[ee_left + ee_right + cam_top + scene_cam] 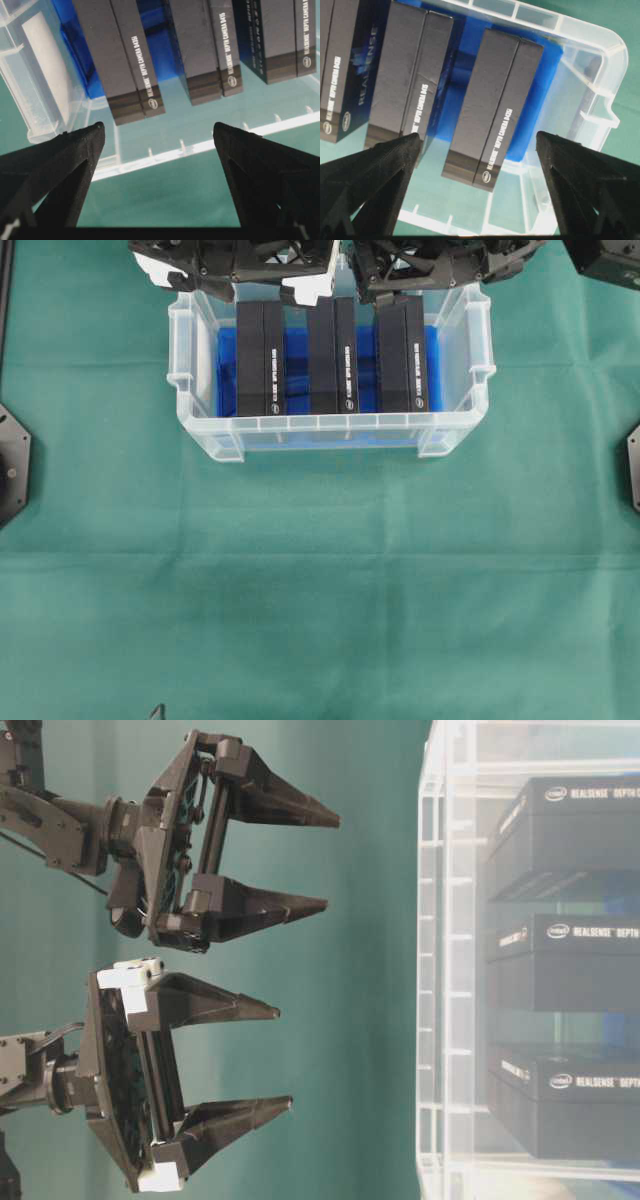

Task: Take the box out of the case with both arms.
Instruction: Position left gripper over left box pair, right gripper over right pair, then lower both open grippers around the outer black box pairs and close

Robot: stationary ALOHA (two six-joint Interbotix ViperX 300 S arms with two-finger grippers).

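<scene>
**Both arms poised above the case, nothing gripped yet**

The green cloth (320, 590) covers the whole table, and the case (205, 430) sits on it toward the far edge, a clear bin with a blue sheet (228, 360) on its floor. Inside stand 3 black boxes on edge, side by side with gaps between: the left box (262, 358), the middle box (332, 355) and the right box (402, 353). All 3 are still in the case.

The left gripper (230, 1055), the one with white blocks, and the right gripper (270, 860) hang above the far rim, clear of the bin. Each has its jaws spread wide with nothing between them.

The task does not say which box, so I would judge the step in hand is choosing 1 and lining up. To do it well, each gripper should come straight down on opposite ends of the same box, fingers slipping into the gaps without nudging a neighbour. Both should close evenly, then lift together and level so the box clears the rim.
</scene>
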